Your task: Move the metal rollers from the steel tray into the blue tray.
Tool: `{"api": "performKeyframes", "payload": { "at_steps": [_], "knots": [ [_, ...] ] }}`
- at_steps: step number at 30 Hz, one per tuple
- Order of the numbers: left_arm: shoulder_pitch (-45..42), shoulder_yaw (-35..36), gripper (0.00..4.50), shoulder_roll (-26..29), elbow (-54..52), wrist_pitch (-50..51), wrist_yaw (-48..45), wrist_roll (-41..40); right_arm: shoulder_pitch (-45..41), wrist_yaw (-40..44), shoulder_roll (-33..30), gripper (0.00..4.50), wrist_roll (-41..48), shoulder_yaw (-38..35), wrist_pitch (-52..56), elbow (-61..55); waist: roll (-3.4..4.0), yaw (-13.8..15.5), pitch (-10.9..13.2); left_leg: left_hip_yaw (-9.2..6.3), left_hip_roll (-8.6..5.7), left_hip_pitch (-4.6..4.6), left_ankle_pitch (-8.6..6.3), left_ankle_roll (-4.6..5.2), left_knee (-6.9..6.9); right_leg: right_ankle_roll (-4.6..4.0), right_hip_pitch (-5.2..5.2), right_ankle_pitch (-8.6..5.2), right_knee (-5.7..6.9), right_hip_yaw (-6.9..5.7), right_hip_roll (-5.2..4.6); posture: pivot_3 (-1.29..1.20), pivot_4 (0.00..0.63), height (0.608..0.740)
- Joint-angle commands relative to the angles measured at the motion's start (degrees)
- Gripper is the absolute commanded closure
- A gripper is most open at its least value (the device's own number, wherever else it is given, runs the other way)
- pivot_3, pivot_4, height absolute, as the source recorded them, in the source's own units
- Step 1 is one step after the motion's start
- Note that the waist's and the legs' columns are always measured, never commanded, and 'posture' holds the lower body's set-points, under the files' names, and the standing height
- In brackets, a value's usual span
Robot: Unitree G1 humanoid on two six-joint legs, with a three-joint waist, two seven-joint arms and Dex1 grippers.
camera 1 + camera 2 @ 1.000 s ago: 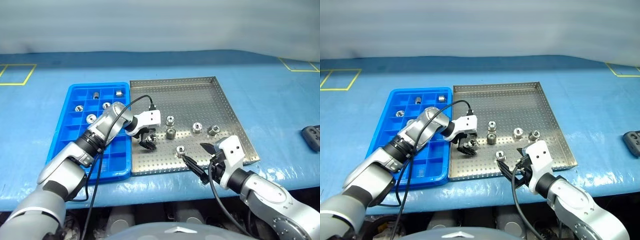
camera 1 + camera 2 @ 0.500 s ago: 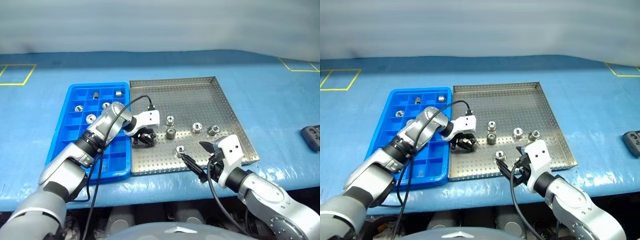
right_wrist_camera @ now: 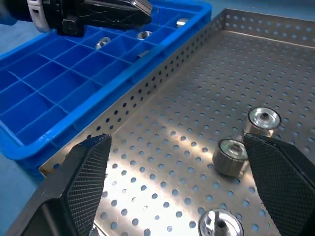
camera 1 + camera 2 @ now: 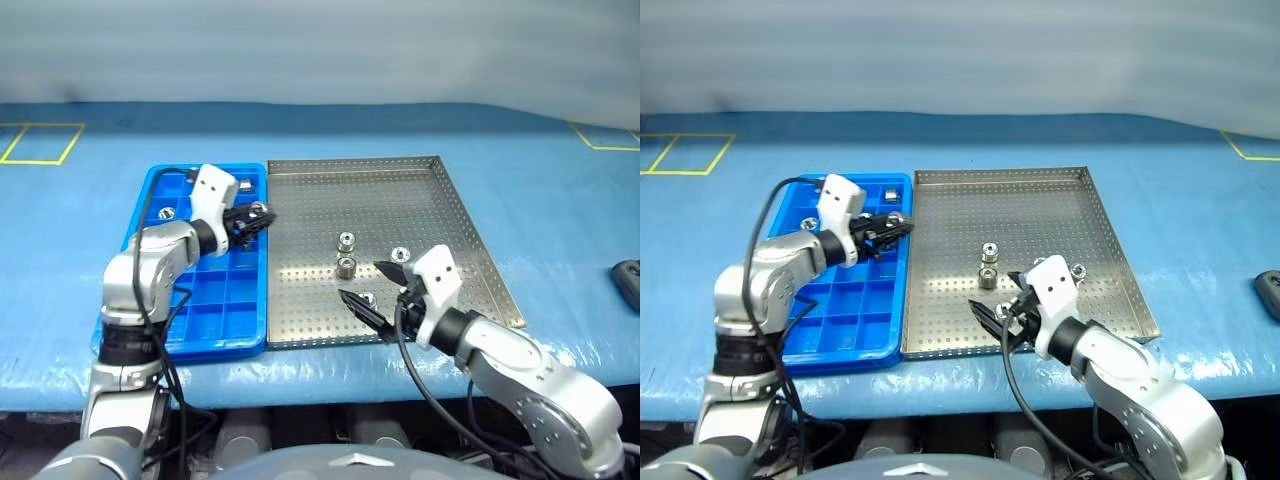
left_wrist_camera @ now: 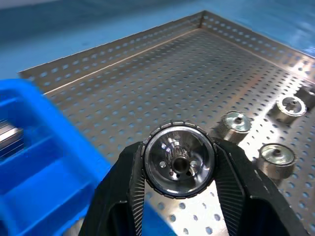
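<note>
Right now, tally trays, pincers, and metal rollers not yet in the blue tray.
Trays: 2 (perforated silver steel tray, blue compartmented plastic tray)
Pincers: 2 (left pincer, right pincer)
Shiny metal rollers: 6 (5 on steel tray, 1 in left pincer)
Total: 10

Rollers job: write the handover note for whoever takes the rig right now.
Left gripper: shut on a roller, held above the blue tray's right edge.
Right gripper: open, nothing held, low over the steel tray's near side.
Done: a few rollers sit in the blue tray's far compartments.
Left: drop the held roller into a compartment, then move the five rollers lying in the steel tray.
</note>
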Motion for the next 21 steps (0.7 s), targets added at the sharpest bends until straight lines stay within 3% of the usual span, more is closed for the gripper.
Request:
{"api": "performKeyframes", "payload": {
  "at_steps": [1, 9, 12, 21],
  "knots": [
    [3.59, 2.95, 2.81, -0.73, -8.84, -0.85, 6.20, 0.47, -4.68, 2.92, 0.59, 0.00, -1.02, 3.35, -1.62, 2.28, 0.00, 1.09, 0.00, 0.00, -0.01, 0.00, 0.00, 0.00, 0.00, 0.00, 0.01, 0.00, -0.01, 0.00, -0.01, 0.23, 0.150, 0.740],
    [11.05, 5.92, 2.81, -2.70, -14.58, -0.23, 19.06, 4.12, -11.44, 6.70, 3.59, 0.00, -1.90, 8.93, -2.15, 7.54, -0.06, 4.21, 0.03, -0.01, -0.02, -0.06, 0.00, 0.00, -0.02, -0.03, 0.02, 0.00, -0.07, -0.16, -0.02, 0.31, 0.150, 0.740],
    [13.59, 4.62, 2.81, -1.32, -15.53, -0.50, 20.72, 5.47, -11.90, 7.62, 4.18, 0.00, -2.06, 9.87, -2.02, 8.02, -0.06, 4.91, 0.03, -0.04, -0.02, -0.09, 0.00, 0.00, -0.02, -0.04, 0.03, 0.00, -0.10, -0.23, -0.05, 0.32, 0.150, 0.740],
    [16.28, 6.09, 2.81, -4.04, -13.83, 0.93, 26.12, 5.54, -11.12, 8.06, 5.00, 0.00, -2.10, 10.30, -1.26, 7.86, -0.08, 6.32, 0.04, -0.21, 0.00, -0.11, 0.00, 0.00, -0.04, -0.06, 0.06, -0.01, -0.16, -0.30, -0.08, 0.34, 0.150, 0.740]
  ]
}}
